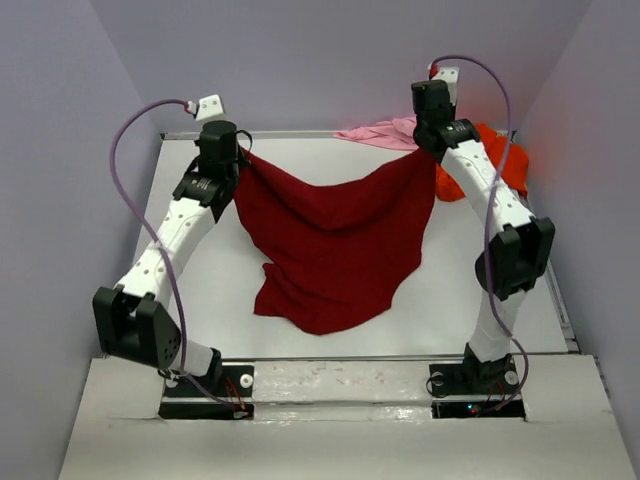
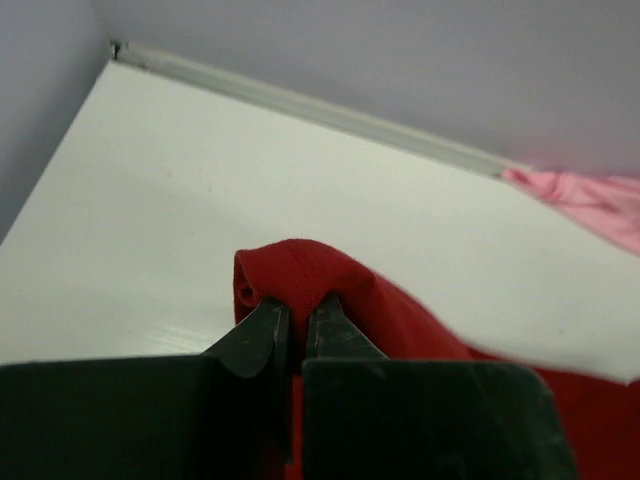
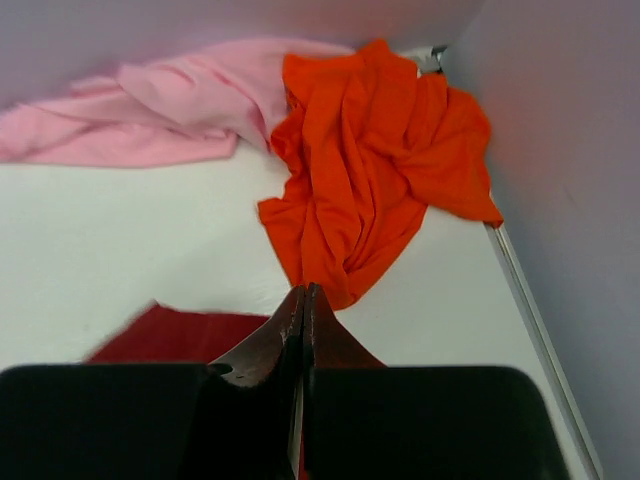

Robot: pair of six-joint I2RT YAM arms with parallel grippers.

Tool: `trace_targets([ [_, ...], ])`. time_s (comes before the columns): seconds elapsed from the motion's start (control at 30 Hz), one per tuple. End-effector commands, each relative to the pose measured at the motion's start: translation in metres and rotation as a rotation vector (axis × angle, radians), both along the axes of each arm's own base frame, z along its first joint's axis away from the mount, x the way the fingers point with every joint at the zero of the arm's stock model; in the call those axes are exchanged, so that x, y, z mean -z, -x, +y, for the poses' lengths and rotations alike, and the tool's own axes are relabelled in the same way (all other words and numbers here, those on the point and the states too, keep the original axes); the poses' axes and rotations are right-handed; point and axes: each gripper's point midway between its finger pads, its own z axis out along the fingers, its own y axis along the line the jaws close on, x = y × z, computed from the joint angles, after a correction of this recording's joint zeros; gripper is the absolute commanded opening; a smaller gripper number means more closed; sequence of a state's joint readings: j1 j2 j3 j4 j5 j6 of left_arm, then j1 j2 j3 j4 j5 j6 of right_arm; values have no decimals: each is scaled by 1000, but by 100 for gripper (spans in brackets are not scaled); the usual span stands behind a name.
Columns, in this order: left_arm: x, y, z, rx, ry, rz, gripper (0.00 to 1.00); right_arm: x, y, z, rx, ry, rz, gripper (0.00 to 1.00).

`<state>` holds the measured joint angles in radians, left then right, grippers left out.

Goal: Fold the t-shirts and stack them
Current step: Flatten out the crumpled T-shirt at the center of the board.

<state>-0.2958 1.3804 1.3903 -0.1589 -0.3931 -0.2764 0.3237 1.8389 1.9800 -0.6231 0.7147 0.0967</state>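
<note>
Between your left end effector (image 1: pixel 240 155) and right end effector (image 1: pixel 428 148), each clamped on a corner, the crimson t-shirt (image 1: pixel 335 240) hung crosswise.

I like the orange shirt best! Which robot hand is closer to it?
Right. The right hand pinches the red shirt just beside the orange shirt; the left hand pinches its other end, across the table.
</note>
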Motion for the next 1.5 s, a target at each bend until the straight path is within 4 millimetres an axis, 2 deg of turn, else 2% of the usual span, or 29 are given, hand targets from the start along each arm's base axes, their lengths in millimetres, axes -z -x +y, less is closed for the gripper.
trace_targets([
  [0.0, -7, -23, 16, -91, 59, -122, 26, 3, -25, -24, 99, 30, -34, 0],
  [0.03, 3, -26, 17, -100, 50, -105, 49, 7, -27, -25, 113, 39, -27, 0],
  [0.07, 10, -27, 16, -100, 42, -90, 61, 4, -30, -24, 113, 34, -33, 0],
  [0.1, 15, -27, 18, -108, 33, -79, 67, 8, -29, -24, 115, 31, -18, 12],
  [0.13, 13, -24, 19, -112, 37, -85, 81, 4, -28, -22, 103, 14, -28, 30],
  [0.17, 14, -22, 20, -113, 38, -90, 85, 6, -27, -20, 96, 6, -25, 36],
  [0.2, 7, -16, 19, -93, 44, -106, 89, -4, -22, -18, 76, -25, -47, 42],
  [0.27, -2, -8, 16, -67, 55, -123, 92, -13, -13, -16, 55, -47, -61, 45],
  [0.33, -18, 6, 12, -31, 93, -159, 93, -5, 0, -7, 15, -90, -43, 49],
  [0.37, -14, 12, 11, -18, 99, -139, 93, -20, 15, 1, -21, -120, -71, 50],
  [0.4, -14, 17, 5, 18, 105, -134, 93, -17, 23, 11, -51, -142, -65, 52],
  [0.43, -20, 27, 3, 37, 111, -149, 93, 8, 35, 38, -133, -147, 2, 53],
  [0.47, -9, 32, 4, 43, 103, -130, 93, 17, 45, 53, -177, -153, 27, 54],
  [0.5, -7, 44, 7, 39, 104, -121, 93, 36, 65, 84, -260, -153, 77, 55],
  [0.53, -1, 49, 7, 44, 106, -114, 93, 47, 70, 87, -280, -164, 106, 55],
  [0.57, 18, 54, 6, 57, 93, -82, 93, 60, 87, 125, -383, -177, 146, 56],
  [0.6, 25, 58, 5, 64, 89, -72, 93, 70, 98, 142, -424, -184, 171, 58],
  [0.63, 27, 65, 5, 72, 83, -76, 93, 90, 120, 172, -504, -168, 222, 61],
  [0.67, 44, 69, 5, 75, 74, -50, 93, 99, 128, 186, -539, -156, 234, 62],
  [0.7, 47, 73, 4, 82, 77, -48, 93, 116, 143, 209, -599, -153, 266, 63],
  [0.73, 52, 73, 2, 95, 76, -46, 93, 118, 141, 212, -601, -153, 264, 63],
  [0.87, 67, 74, -2, 115, 50, -8, 93, 162, 175, 269, -760, -113, 361, 66],
  [1.0, 58, 78, 3, 98, 51, -36, 93, 190, 213, 325, -907, -34, 411, 71],
  [1.1, 51, 81, 8, 72, 56, -54, 94, 208, 231, 353, -972, -4, 447, 71],
  [1.13, 50, 81, 10, 62, 53, -57, 94, 203, 245, 371, -1017, -7, 438, 71],
  [1.2, 51, 83, 17, 29, 41, -48, 94, 209, 261, 389, -1062, 19, 448, 71],
  [1.23, 51, 84, 20, 15, 35, -48, 94, 204, 276, 404, -1102, 24, 436, 71],
  [1.37, 49, 87, 29, -26, 26, -51, 94, 216, 310, 426, -1175, 40, 473, 71],
  [1.47, 48, 88, 29, -30, 29, -51, 94, 235, 321, 432, -1183, 46, 510, 71],
])
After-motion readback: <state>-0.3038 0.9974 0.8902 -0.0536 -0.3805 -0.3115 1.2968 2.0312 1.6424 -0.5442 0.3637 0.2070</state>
